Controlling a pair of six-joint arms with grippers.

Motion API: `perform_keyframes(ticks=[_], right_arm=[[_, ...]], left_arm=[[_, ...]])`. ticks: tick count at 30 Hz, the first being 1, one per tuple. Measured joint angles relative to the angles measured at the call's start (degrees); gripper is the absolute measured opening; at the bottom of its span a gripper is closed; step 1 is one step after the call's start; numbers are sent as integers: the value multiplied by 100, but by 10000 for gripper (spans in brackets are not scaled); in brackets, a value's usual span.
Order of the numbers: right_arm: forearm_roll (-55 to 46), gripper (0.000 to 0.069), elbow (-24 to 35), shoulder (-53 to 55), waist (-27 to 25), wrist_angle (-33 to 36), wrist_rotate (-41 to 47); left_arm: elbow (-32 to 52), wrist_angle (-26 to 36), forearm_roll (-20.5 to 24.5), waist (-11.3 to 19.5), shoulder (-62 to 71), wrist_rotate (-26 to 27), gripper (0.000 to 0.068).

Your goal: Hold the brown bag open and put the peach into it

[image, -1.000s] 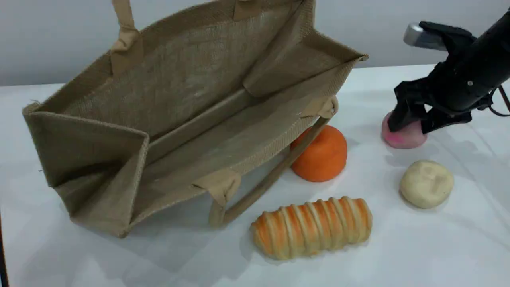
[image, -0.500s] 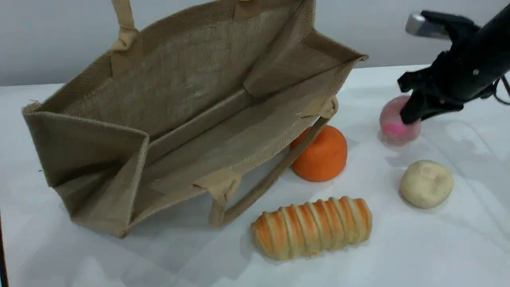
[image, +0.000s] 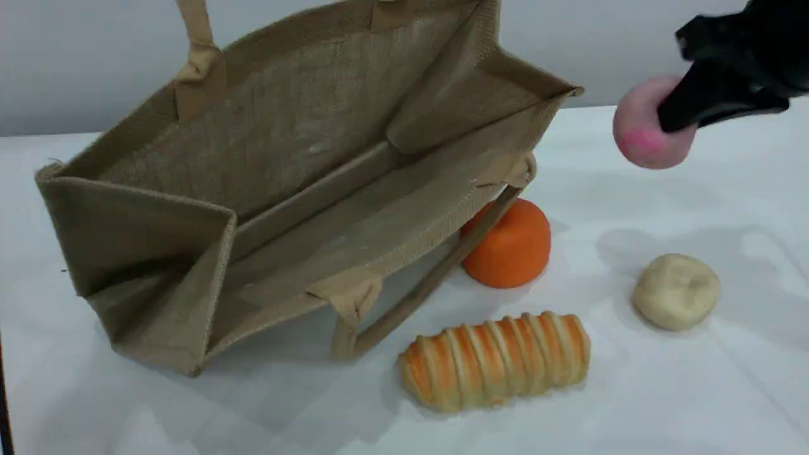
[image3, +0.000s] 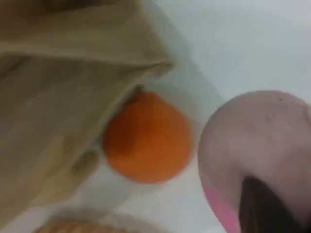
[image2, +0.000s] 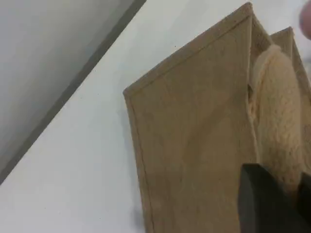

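Note:
The brown bag (image: 303, 170) lies tilted on the table with its mouth wide open toward the camera. Its upper beige handle (image: 196, 38) runs up out of the scene view. The left wrist view shows the bag's outer wall (image2: 194, 126) and that handle (image2: 277, 111), with my left gripper's dark fingertip (image2: 260, 199) shut on it. The pale pink peach (image: 644, 129) hangs in the air at the upper right, above the table and to the right of the bag. My right gripper (image: 679, 107) is shut on it. In the right wrist view the peach (image3: 262, 141) fills the lower right.
An orange fruit (image: 509, 243) sits against the bag's lower handle (image: 430, 278). A striped bread roll (image: 496, 360) lies in front of it. A cream-white lumpy ball (image: 676, 291) rests at the right, below the peach. The orange fruit (image3: 146, 138) also shows in the right wrist view.
My right gripper closed on the peach and lifted it off the table, up and slightly right. The bag and the other foods have not moved.

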Motion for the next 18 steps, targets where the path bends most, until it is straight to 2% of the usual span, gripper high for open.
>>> perform_keyframes(ticks=[5,9,14,18], right_arm=[[1124,19,707,-862,3,441,-1314],[2156,19,1129,-1280,8,1277,-2356],[2852,19,1361,-1278,288,2308,-2648],[2859,19,1356,-1278,909,2491,-2648]], left_arm=[[0,0,0,0,0,0,83],[0,0,5,0,0,0,83],[0,0,5,0,0,0,83],[0,0,5,0,0,0,83]])
